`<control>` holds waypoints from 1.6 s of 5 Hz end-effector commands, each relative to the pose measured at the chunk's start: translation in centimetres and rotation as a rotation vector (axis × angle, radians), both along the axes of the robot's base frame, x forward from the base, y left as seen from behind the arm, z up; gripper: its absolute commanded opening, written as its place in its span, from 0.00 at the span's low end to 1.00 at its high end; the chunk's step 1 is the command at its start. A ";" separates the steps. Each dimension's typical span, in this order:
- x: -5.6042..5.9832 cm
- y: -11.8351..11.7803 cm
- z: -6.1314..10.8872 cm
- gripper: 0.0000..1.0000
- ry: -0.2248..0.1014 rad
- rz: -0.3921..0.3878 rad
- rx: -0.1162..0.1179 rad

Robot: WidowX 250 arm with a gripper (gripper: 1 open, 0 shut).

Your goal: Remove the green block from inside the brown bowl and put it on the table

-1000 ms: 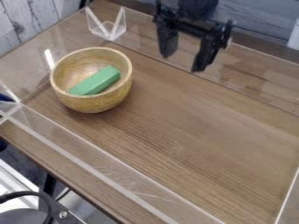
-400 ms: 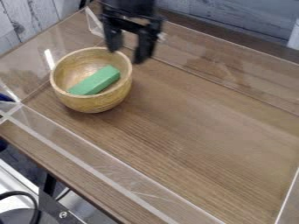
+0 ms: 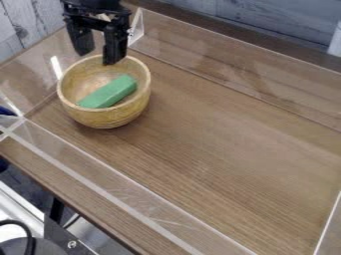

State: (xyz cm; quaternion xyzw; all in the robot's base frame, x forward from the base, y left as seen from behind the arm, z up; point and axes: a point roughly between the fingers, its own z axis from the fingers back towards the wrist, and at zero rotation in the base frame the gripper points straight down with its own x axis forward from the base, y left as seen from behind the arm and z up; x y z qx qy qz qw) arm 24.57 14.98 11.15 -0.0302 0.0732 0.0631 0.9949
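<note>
The claw (image 3: 99, 44) is hanging in the upper left of the frame, pointing down with its two dark fingers spread apart and nothing between them, just over the far rim of the brown bowl (image 3: 76, 108). That released, fingers-down stance is probably a setup for dropping into the bowl, since the green block (image 3: 108, 92) is lying inside it and has not been lifted yet. The block is resting on the pale inner slope, tilted, its long side running from lower left to upper right; that slant may be why the fingers are lining up from above. It is looking bright green, flat and oblong with soft edges, roughly half the bowl's width. The bowl is sitting on the glossy wood-grain worktop (image 3: 226, 139), which is offering open space toward the right.
</note>
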 end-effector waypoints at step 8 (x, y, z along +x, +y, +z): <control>3.0 3.6 -6.5 1.00 -0.004 0.043 0.172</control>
